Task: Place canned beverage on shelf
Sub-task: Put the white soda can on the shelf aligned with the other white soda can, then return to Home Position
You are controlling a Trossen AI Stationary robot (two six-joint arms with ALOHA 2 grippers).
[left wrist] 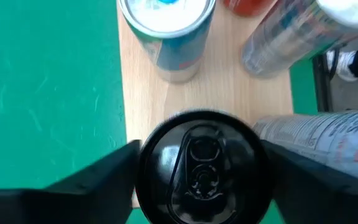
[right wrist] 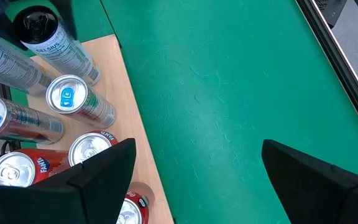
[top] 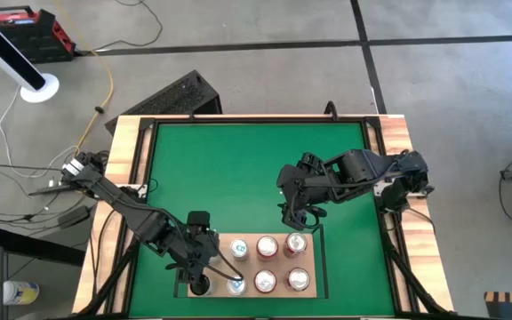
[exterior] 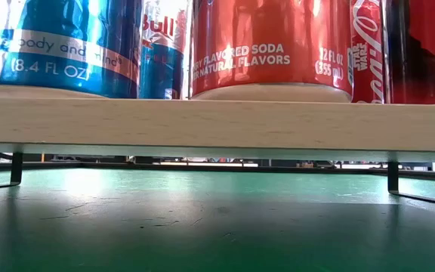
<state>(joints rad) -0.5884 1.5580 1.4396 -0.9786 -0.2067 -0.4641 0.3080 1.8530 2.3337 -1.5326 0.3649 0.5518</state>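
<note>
Green matting point(top: 238, 178) covers the table, with the shelf point(top: 278, 265) at its near edge carrying cans in two rows. At the shelf's left end the left gripper point(top: 201, 283) straddles an upright black-topped can point(left wrist: 204, 168) on the board, fingers spread just outside its sides. Over the mat beside the shelf, the right gripper point(top: 293, 213) hangs spread wide, holding nothing.

Bright even light; glare on can tops point(right wrist: 67, 96); left wrist view blurred.
</note>
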